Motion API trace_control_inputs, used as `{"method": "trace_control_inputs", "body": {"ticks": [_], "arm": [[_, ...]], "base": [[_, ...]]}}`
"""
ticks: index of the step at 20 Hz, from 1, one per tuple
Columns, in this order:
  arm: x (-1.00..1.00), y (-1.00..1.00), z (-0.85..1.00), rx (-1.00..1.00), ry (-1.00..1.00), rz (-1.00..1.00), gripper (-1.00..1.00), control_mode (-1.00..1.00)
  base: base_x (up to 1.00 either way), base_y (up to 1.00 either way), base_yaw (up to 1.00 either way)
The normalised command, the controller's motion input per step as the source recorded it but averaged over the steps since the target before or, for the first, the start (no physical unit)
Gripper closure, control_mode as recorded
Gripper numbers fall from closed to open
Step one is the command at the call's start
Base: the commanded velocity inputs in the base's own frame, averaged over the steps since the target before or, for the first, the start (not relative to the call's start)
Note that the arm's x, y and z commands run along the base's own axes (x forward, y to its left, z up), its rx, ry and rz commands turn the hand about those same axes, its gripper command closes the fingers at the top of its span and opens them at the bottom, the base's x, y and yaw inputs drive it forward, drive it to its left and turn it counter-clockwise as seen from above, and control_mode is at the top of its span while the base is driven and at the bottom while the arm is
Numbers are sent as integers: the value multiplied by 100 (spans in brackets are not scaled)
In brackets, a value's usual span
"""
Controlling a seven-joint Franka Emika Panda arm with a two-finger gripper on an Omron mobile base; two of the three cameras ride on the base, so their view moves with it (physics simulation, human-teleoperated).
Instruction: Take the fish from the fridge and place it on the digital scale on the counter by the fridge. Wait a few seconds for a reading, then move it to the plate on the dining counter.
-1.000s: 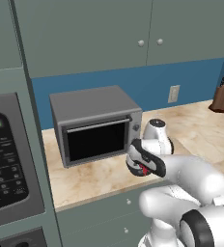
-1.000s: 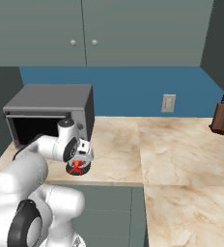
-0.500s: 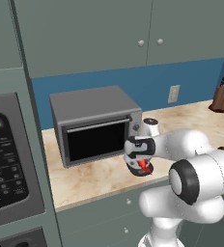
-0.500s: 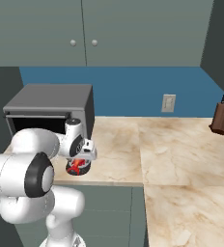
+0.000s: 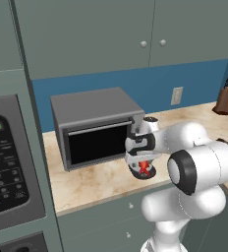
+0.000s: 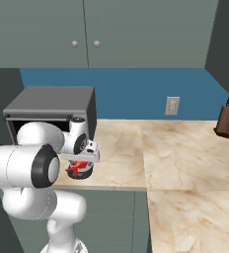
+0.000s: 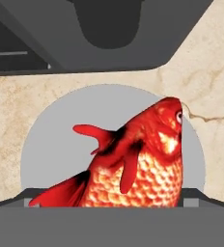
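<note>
Hand view looks straight down on the fish [image 7: 133, 164], which is held in the gripper over the pale round top of the digital scale [image 7: 51, 140], head toward the upper right of that view and tail at the lower left. The gripper [image 5: 142, 158] hangs directly above it with its jaws spread wide and holding it between them.

The step in hand appears to be setting the fish on the scale; for the reading, the hand should then hold clear of the scale and put no weight on it. For the regrasp, a straight descent with the jaws closing across the thick middle of the body looks better than the thin tail or fins.

The scale sits on the counter [image 6: 185, 148] near its front edge, so the lift should go straight up before any sideways travel. Just behind and to the arm's left stands the microwave [image 5: 94, 125], its lower front corner close above the scale in the hand view; that side is tight. To the right the stone top lies bare as far as the knife block [image 6: 228, 120] by the wall, and the wall cabinets [image 6: 87, 29] hang well above.
</note>
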Motion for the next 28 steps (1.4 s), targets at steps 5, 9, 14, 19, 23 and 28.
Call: {"method": "trace_control_inputs", "body": {"ticks": [5,9,14,19,23,28], "arm": [[0,0,-9,0,2,1,-100,-100],[0,0,-18,0,3,1,-100,-100],[0,0,-14,0,3,0,-100,-100],[0,0,-8,0,4,0,100,-100],[0,0,-1,0,5,0,100,-100],[-3,0,2,0,2,0,100,-100]], "base": [[0,0,0],[0,0,0],[0,0,0],[0,0,0],[0,0,0],[0,0,0]]}}
